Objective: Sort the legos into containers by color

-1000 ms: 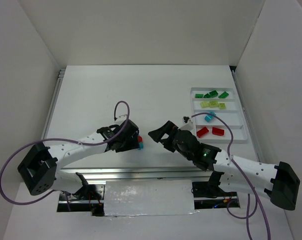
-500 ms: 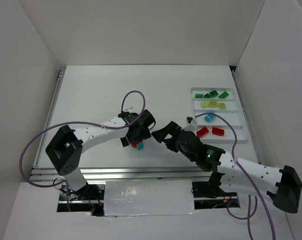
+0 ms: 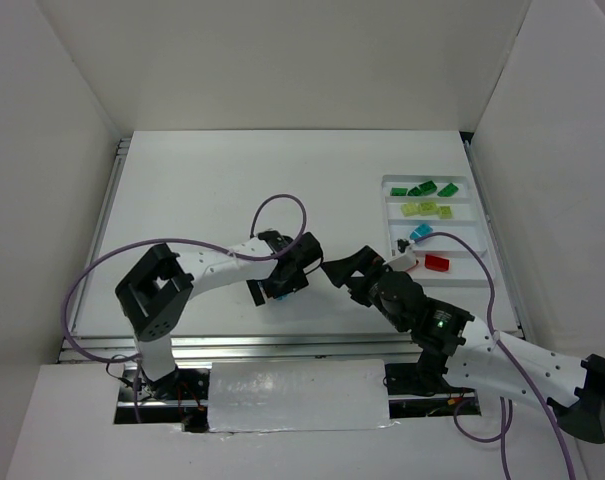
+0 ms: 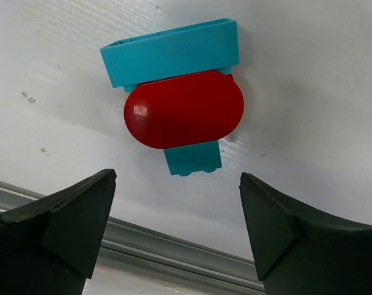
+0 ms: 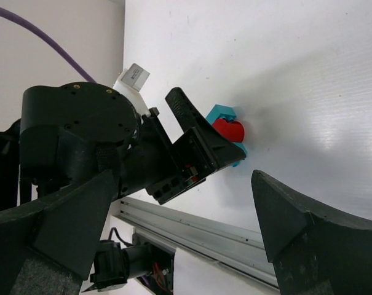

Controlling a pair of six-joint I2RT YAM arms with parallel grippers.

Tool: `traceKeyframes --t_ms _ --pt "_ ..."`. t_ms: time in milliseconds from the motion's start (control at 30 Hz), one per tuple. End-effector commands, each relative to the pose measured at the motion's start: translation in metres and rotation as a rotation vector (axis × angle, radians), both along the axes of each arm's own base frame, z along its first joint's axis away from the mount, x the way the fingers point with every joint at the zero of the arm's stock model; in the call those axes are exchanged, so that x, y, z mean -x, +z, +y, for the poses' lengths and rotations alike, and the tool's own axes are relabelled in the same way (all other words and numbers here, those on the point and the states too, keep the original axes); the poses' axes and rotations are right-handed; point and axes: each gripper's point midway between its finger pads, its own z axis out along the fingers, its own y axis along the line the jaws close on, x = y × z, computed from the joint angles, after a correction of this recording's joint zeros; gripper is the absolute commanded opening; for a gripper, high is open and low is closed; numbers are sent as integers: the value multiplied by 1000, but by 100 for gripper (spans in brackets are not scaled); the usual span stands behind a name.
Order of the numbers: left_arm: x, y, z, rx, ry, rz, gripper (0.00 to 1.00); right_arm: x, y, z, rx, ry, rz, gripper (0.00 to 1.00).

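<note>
Lego stack (image 4: 184,117), red piece on cyan bricks, was all I saw left loose. It lay at table centre just ahead of my left gripper (image 4: 176,184), which was wide and empty. Right gripper (image 3: 344,268) was wide too, just beside. Tray (image 3: 479,215), upper right, already held dark green, yellow-green, cyan and red.

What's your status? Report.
Left end effector open, at red-and-cyan lego clump, not gripping. Right end effector open, facing it close by. Arms crowd each other.
</note>
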Motion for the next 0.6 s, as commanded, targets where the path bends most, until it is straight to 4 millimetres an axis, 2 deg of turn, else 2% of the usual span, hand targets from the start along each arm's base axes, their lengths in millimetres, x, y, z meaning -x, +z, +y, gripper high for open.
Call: traceKeyframes --t_ms 0,300,433,567 --pt "-9 -2 -4 -28 13 -19 94 -3 -4 -5 29 -21 -8 100" --pt "-17 -19 3 -93 35 -23 90 -1 -1 -3 20 4 -27 100" --pt "-19 -24 11 -83 56 -32 84 0 -1 0 14 16 -30 100" --pt "-17 -30 8 -61 55 -29 78 -1 -1 2 17 23 -30 100"
